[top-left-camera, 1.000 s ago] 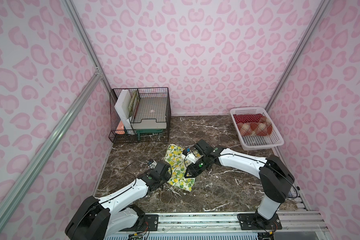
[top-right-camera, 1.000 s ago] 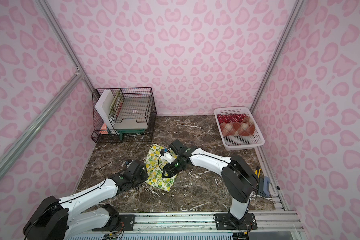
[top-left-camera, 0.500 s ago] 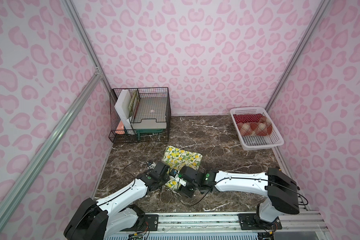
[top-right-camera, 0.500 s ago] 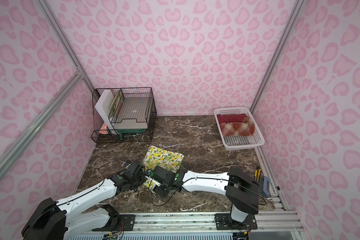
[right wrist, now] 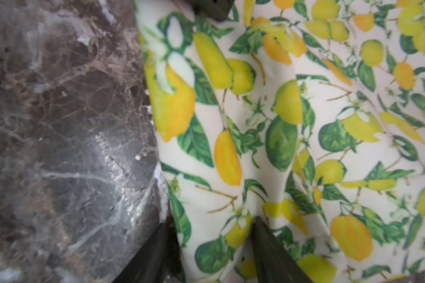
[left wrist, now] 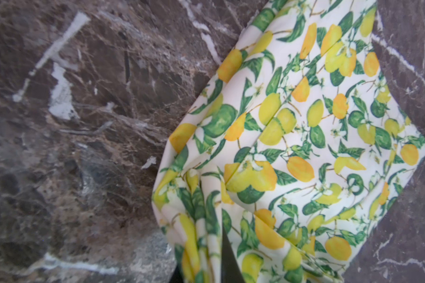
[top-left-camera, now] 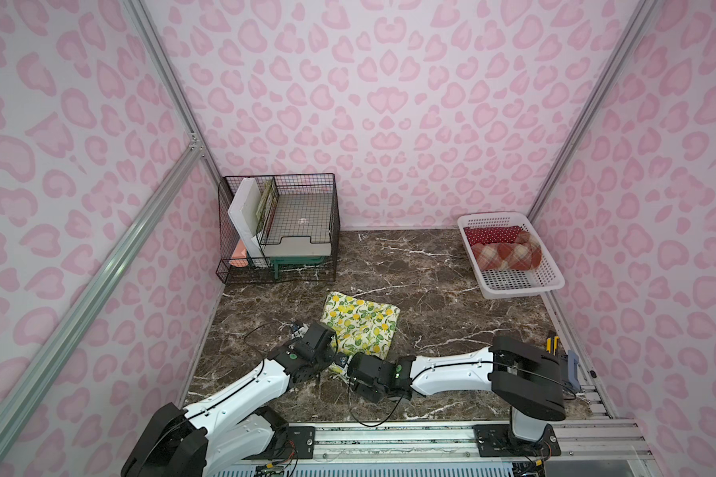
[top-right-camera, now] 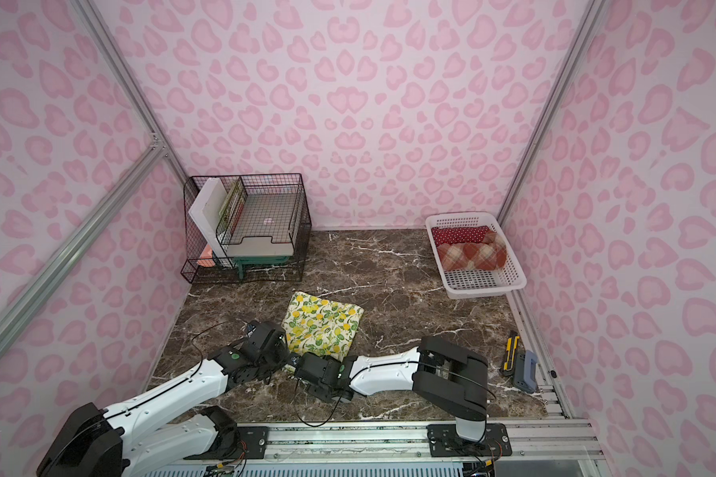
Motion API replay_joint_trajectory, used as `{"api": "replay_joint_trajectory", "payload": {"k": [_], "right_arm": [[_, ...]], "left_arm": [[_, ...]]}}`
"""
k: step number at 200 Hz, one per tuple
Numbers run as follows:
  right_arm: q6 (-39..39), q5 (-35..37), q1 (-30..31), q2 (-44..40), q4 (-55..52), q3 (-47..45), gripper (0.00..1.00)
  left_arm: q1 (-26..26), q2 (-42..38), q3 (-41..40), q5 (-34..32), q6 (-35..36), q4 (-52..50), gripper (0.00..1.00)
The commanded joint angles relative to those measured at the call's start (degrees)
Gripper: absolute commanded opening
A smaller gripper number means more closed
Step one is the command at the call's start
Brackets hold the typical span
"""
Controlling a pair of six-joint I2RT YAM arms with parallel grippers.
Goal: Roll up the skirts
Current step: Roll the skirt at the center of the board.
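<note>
Lemon skirt (top-left-camera: 360,326): folded into a flat, rough rectangle on the dark marble worktop (top-left-camera: 430,289), a little nearer the robot than the centre. No turn of a roll shows in it yet.
Other skirts: the polka-dot skirt (top-left-camera: 490,234) and the plaid skirt (top-left-camera: 505,256) lie as rolls side by side in the white basket (top-left-camera: 513,285) at the far right corner, well apart from the lemon one.
Step in hand: probably taking hold of the near edge of the last skirt, just ahead of the first turn.
Left end effector (left wrist: 201,269): closed on the near corner of the lemon skirt, with the cloth drawn into pleats that run into the jaws.
Right end effector (right wrist: 207,247): jaws apart and straddling the cloth's edge, one finger on the marble side and one on the print. It has nothing clamped, as far as the wrist view shows.
Next move calls for: the right jaws to shut on the edge level with the left grip. Both would then tip the hem over and away from the robot in step, so the roll starts straight and tight.
Arm pose: both arms stretch low over the worktop, forearms close to level. They converge from either side until the wrists almost meet at the skirt's near edge.
</note>
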Motion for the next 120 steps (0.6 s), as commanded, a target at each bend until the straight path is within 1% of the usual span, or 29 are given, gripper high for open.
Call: {"api": "replay_joint_trajectory", "payload": {"k": [1, 5, 16, 22, 26, 29, 41, 50, 59, 69, 75, 76, 83, 86, 94, 99, 105, 114, 120], "right_arm": [[0.70, 5.33, -0.17, 2.79, -3.48, 0.70, 0.52], [0.84, 5.14, -0.20, 3.31, -3.92, 0.93, 0.49], [0.76, 4.80, -0.06, 4.39, -4.96, 1.23, 0.36], [1.00, 4.96, -0.05, 4.73, -5.61, 1.35, 0.27], [0.98, 4.66, -0.06, 4.90, -5.98, 1.34, 0.19], [0.94, 4.30, -0.18, 4.92, -6.16, 1.33, 0.14], [0.54, 2.29, -0.18, 4.69, -7.08, 1.29, 0.00], [-0.51, -0.54, -0.07, 4.38, -8.40, 1.63, 0.00], [-1.80, -5.01, -0.33, 3.94, -9.73, 2.06, 0.00], [-2.84, -12.50, -1.17, 3.49, -11.23, 2.70, 0.00], [-3.20, -18.63, -2.12, 3.27, -12.13, 3.27, 0.00], [-3.20, -20.88, -2.31, 3.17, -12.24, 3.35, 0.00], [-3.09, -28.33, -4.05, 2.76, -12.70, 3.98, 0.00], [-2.80, -33.04, -4.95, 2.66, -12.58, 4.11, 0.00], [-1.65, -44.19, -7.93, 2.99, -12.36, 4.73, 0.00], [-0.22, -49.45, -9.71, 3.44, -11.96, 5.18, 0.00], [1.95, -54.20, -11.42, 3.95, -11.03, 5.41, 0.00], [3.64, -61.80, -13.29, 4.91, -9.70, 5.93, 0.00], [4.70, -64.04, -14.16, 5.68, -9.40, 6.71, 0.00]], "left_arm": [[0.01, -1.26, -0.09, 1.37, 0.62, -1.05, 0.00], [0.07, -1.47, -0.18, 1.45, 0.68, -0.97, 0.00], [0.17, -1.87, -0.36, 1.75, 0.71, -0.85, 0.00], [0.25, -1.94, -0.44, 1.97, 0.64, -0.67, 0.00], [0.31, -1.98, -0.58, 2.15, 0.70, -0.46, 0.00], [0.37, -1.94, -0.65, 2.26, 0.75, -0.38, 0.00], [0.58, -1.76, -0.77, 2.59, 0.64, -0.29, 0.00], [0.90, -1.65, -0.77, 3.18, 1.06, 0.13, 0.00], [1.38, -1.29, -0.29, 3.68, 1.45, -0.16, 0.00], [2.16, -0.68, 0.44, 4.18, 2.42, -0.68, 0.00], [2.84, -0.27, 0.98, 4.75, 3.05, -1.21, 0.00], [2.96, -0.16, 1.11, 4.79, 3.13, -1.41, 0.00], [3.85, 0.23, 1.96, 5.13, 3.48, -2.71, 0.08], [4.22, 0.26, 2.26, 5.37, 3.72, -3.04, 0.12], [5.10, 0.02, 2.74, 5.88, 4.36, -3.67, 0.29], [5.63, -0.44, 2.98, 5.81, 4.48, -4.34, 0.38], [6.11, -1.37, 3.00, 5.65, 4.73, -4.86, 0.45], [6.63, -3.25, 3.00, 5.10, 5.15, -5.71, 0.54], [6.86, -4.56, 3.09, 4.61, 5.43, -6.51, 0.59]]}}
